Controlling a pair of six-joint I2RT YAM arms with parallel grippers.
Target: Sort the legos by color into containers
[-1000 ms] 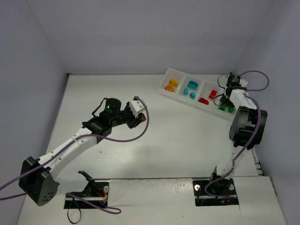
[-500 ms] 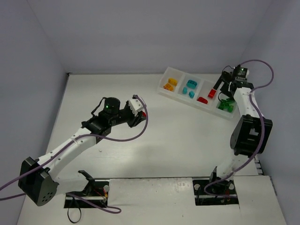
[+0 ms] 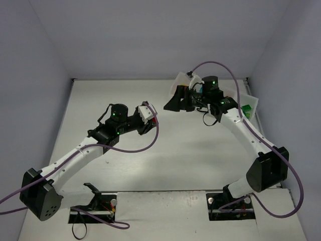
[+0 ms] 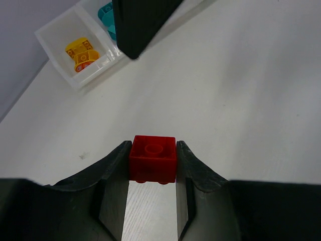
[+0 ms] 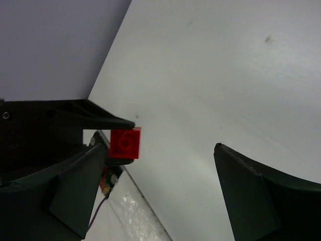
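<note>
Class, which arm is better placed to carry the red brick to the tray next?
Probably right: it is reaching for the red lego brick in the left gripper. The right gripper is open and empty, and it is nearer the tray.

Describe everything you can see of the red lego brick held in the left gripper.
The red brick is small, glossy plastic and squarish, with one round stud on its upper face and rounded bumps along its lower edge. It sits level between the left gripper's two dark fingers, which press on its opposite sides. It is over bare white table, well apart from the tray. It is lifted clear of the table.
</note>
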